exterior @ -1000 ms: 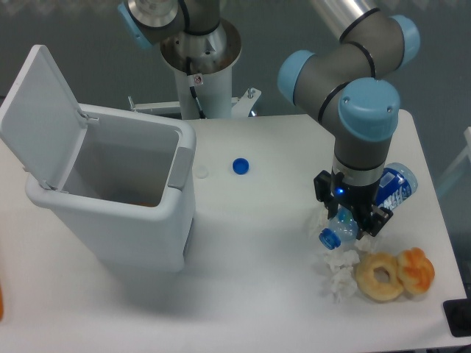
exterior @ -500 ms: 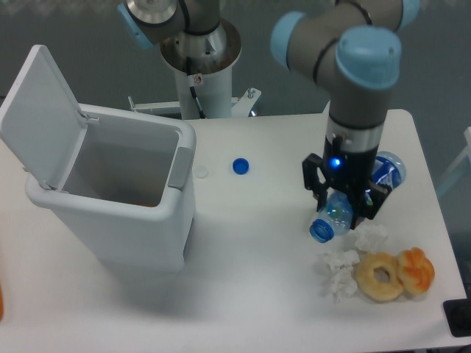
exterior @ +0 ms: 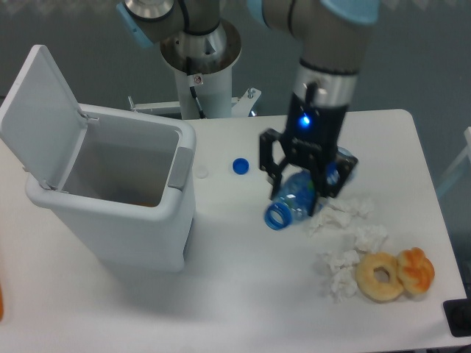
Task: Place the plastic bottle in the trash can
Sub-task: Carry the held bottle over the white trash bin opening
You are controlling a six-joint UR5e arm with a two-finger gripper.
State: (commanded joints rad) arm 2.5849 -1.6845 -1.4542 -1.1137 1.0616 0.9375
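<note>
My gripper [exterior: 300,181] is shut on the plastic bottle [exterior: 293,203], a clear blue-tinted bottle with a blue neck ring, and holds it tilted above the table, its open neck pointing down-left. The bottle's label end is mostly hidden behind the gripper. The trash can [exterior: 118,193], a large white bin with its flip lid [exterior: 37,110] standing open and a grey inside, stands at the left of the table, well to the left of the gripper.
A small round blue cap [exterior: 240,166] lies on the table between the bin and the gripper. Crumpled white tissues [exterior: 344,243] and two doughnuts [exterior: 394,273] lie at the front right. The arm's base column [exterior: 200,66] stands behind the table.
The gripper has lifted the bottle off the table and carried it up and to the left, away from the tissues and doughnuts, toward the bin.
</note>
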